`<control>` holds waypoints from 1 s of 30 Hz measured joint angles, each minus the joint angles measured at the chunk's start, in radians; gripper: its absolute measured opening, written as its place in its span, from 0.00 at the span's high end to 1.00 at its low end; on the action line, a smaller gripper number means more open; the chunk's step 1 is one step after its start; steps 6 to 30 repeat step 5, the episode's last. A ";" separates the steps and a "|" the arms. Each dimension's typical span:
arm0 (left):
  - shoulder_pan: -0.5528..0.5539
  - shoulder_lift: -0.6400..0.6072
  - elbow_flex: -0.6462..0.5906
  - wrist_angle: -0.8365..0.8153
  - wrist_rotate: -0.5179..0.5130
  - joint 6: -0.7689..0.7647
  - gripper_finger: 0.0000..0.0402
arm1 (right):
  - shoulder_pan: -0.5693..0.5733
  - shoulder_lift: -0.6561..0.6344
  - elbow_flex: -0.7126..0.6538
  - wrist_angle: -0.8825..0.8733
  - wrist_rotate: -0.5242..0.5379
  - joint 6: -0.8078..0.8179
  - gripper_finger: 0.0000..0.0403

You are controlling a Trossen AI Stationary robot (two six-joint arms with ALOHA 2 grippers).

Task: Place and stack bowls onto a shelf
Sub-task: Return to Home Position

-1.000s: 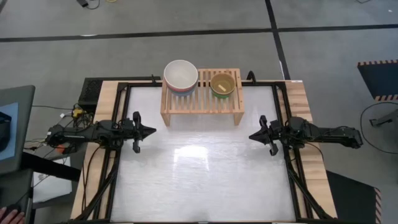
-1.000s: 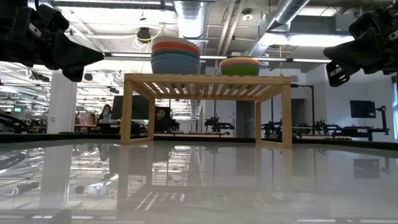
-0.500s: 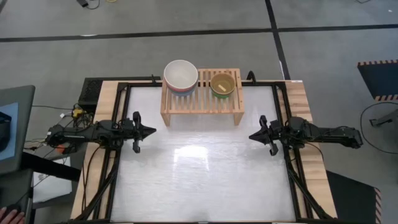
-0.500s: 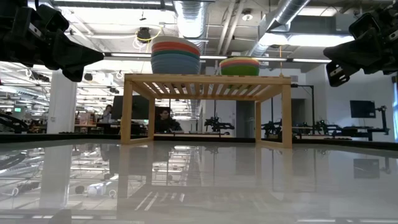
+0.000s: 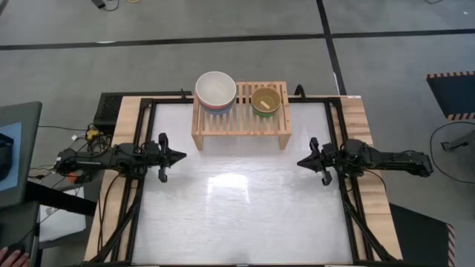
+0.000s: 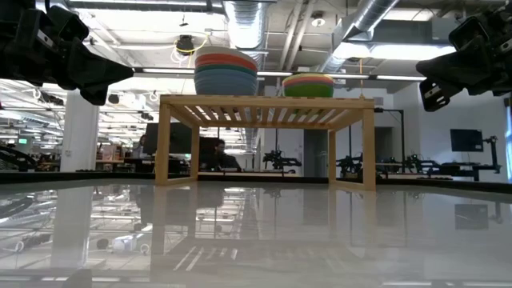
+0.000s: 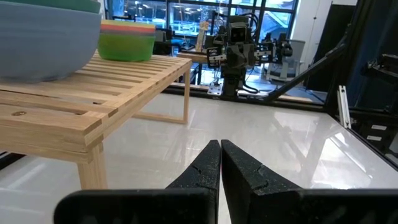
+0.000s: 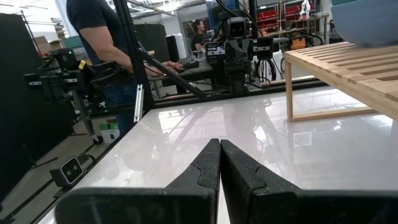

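Observation:
The light-wood shelf stands on its side legs at the table's far edge. On its slatted top sits a stack of large bowls, cream white on top, with red and slate blue showing below in the low view. Beside it sits a stack of small bowls, yellow inside from above, lime green at the bottom in the low view. My left gripper is shut at the table's left edge, raised above the tabletop. My right gripper is shut at the right edge, also raised. Both point toward the table's middle.
The glossy white tabletop lies between the two arms and in front of the shelf. A black metal frame runs around it. Beyond the table, a person stands at a workstation, and other robot arms show in the room.

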 joint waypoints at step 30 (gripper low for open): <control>0.000 0.000 0.000 0.000 0.000 0.000 1.00 | 0.000 0.000 0.000 0.000 0.000 0.000 0.90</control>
